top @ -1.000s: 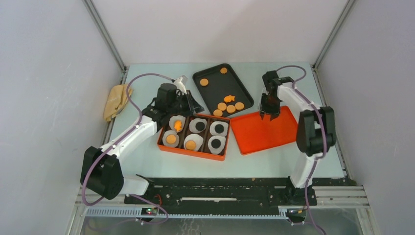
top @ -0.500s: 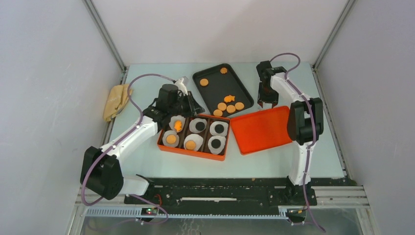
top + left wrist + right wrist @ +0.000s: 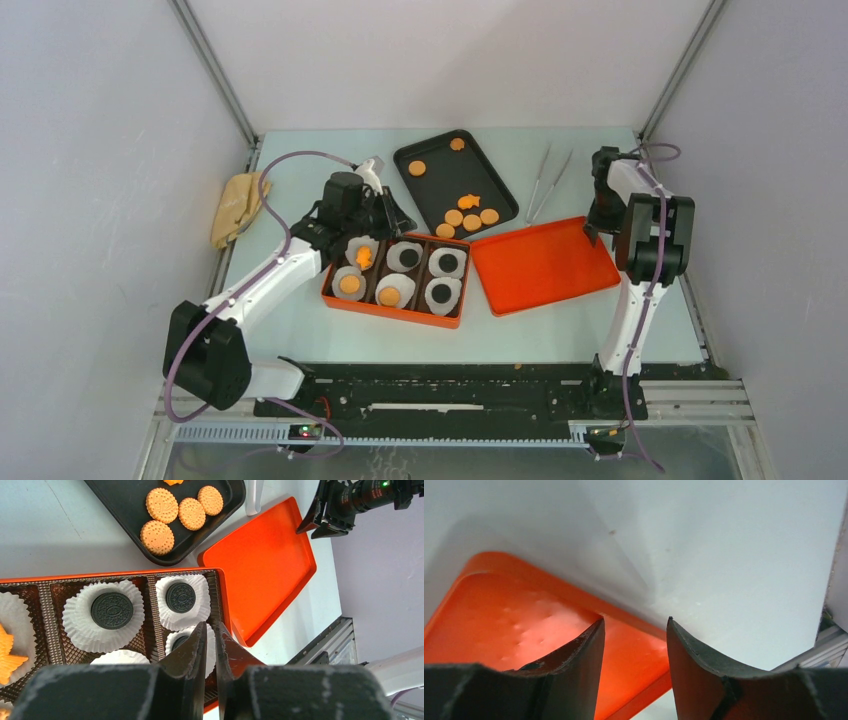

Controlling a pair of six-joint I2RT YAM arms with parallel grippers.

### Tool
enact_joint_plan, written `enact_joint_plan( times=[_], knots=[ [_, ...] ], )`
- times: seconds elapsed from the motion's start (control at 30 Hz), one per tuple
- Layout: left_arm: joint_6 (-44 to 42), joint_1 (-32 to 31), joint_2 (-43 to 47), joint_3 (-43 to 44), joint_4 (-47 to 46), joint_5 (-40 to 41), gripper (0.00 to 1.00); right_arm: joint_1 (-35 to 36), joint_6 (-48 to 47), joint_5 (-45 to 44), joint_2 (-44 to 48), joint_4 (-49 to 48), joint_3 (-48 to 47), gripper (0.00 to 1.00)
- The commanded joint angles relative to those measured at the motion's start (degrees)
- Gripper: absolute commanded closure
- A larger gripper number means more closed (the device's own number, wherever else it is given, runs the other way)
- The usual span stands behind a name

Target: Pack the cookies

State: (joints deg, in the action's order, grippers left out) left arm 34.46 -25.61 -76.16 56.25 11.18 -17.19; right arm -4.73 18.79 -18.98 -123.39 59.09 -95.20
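Observation:
Several round orange-brown cookies (image 3: 465, 218) and a fish-shaped one (image 3: 468, 201) lie on the black tray (image 3: 440, 190). The orange box (image 3: 392, 312) holds paper liners with a fish cookie (image 3: 364, 257), round orange cookies (image 3: 349, 284) and dark cookies (image 3: 112, 610). My left gripper (image 3: 210, 625) hovers near the middle of the box's far edge in the top view (image 3: 395, 215). Its jaws are open by only a thin slit and hold nothing. My right gripper (image 3: 635, 620) stands open and empty over the far right corner of the orange lid (image 3: 524, 625), as the top view (image 3: 594, 225) also shows.
Metal tweezers (image 3: 546, 185) lie on the table between the black tray and the right arm. The orange lid (image 3: 543, 265) lies right of the box. A tan cloth (image 3: 238, 205) sits at the left edge. Frame rails run along both sides.
The right gripper moved from over the lid to the back, then right. The tweezers now lie on the table where it passed, and its jaws have widened. The left arm has not moved.

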Motion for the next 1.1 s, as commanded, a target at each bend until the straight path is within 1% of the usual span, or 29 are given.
enact_joint_plan(
  times=[0.0,0.1,0.23,0.27,0.37,0.4,0.47,0.6,0.8,0.93,1.07],
  knots=[
    [-0.9,-0.4,-0.5,1.9,-1.5,-0.8,0.84,-1.4,0.4,-0.2,3.0,-0.6,0.1,0.43],
    [-0.8,-0.4,-0.8,1.8,-1.5,-0.9,0.85,-2.9,0.2,0.3,2.9,-1.5,0.6,0.43],
    [-0.9,-0.4,-0.8,1.7,-1.5,-0.8,0.85,-5.3,-1.2,5.7,0.9,-1.8,0.5,0.43],
    [-0.8,-0.4,-0.8,1.8,-1.5,-0.7,0.85,-5.7,-1.6,7.5,0.0,-1.5,0.3,0.45],
    [-0.7,-0.4,-1.1,1.8,-1.5,-0.9,0.85,-7.2,-2.7,14.3,-2.5,-1.1,-0.5,0.54],
    [-0.8,-0.4,-1.1,1.8,-1.5,-0.9,0.85,-7.4,-2.9,15.4,-3.1,-1.2,-0.4,0.57],
    [-0.9,-0.4,-1.0,1.8,-1.5,-0.9,0.85,-7.8,-2.9,16.5,-3.7,-1.1,-0.4,0.63],
    [-0.8,-0.4,-0.9,1.8,-1.6,-1.1,0.85,-8.6,-2.4,17.6,-2.8,-1.2,0.4,0.70],
    [-0.8,-0.4,-1.1,2.0,-1.5,-1.4,0.85,-8.8,-1.7,18.4,1.6,-2.7,3.6,0.83],
    [-0.8,-0.4,-1.6,2.6,-1.3,-2.1,0.85,-8.9,-1.2,18.0,4.8,-3.0,5.4,0.88],
    [-0.6,-0.4,-1.9,3.1,-1.3,-2.4,0.84,-8.9,-1.2,18.1,10.0,-2.9,7.3,0.98]
  ],
)
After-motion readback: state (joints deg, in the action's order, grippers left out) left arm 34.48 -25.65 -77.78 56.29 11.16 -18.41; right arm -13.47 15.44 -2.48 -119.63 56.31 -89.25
